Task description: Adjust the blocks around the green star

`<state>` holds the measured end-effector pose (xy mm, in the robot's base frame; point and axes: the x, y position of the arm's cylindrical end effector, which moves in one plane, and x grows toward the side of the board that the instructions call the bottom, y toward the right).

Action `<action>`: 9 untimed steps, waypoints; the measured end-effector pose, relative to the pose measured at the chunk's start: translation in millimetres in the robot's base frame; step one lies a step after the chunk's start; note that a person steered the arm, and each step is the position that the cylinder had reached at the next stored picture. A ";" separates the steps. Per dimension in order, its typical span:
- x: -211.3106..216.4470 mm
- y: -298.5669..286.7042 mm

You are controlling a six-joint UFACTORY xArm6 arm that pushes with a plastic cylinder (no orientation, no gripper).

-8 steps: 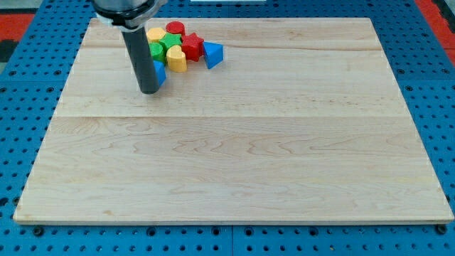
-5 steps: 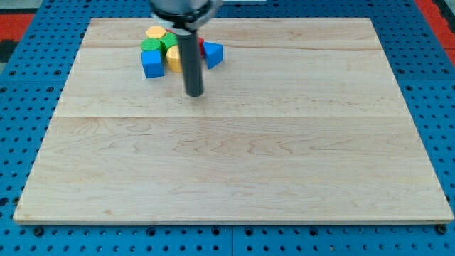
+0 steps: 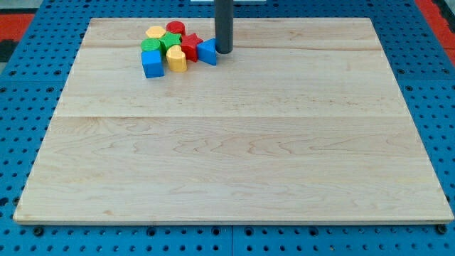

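The blocks sit in a tight cluster at the board's top left. A green star (image 3: 170, 40) lies in the middle of it. Around it are a yellow hexagon (image 3: 156, 33), a red cylinder (image 3: 175, 29), a red star (image 3: 190, 47), a green block (image 3: 151, 47), a yellow block (image 3: 176, 60), a blue cube (image 3: 152, 65) and a blue triangle (image 3: 207, 52). My tip (image 3: 224, 50) stands on the board at the cluster's right side, touching the blue triangle's right edge.
The wooden board (image 3: 234, 142) lies on a blue pegboard table (image 3: 21, 107). A red patch (image 3: 434, 11) shows at the view's top right corner.
My tip has swept from the cluster's lower left, along below it, up to its right side. The blue triangle has been nudged left against the red star.
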<state>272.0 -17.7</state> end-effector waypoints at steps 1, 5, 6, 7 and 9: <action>-3.6 -2.7; -25.4 -19.8; -61.1 -13.3; -78.4 -57.7; -48.2 -75.5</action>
<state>223.8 -93.2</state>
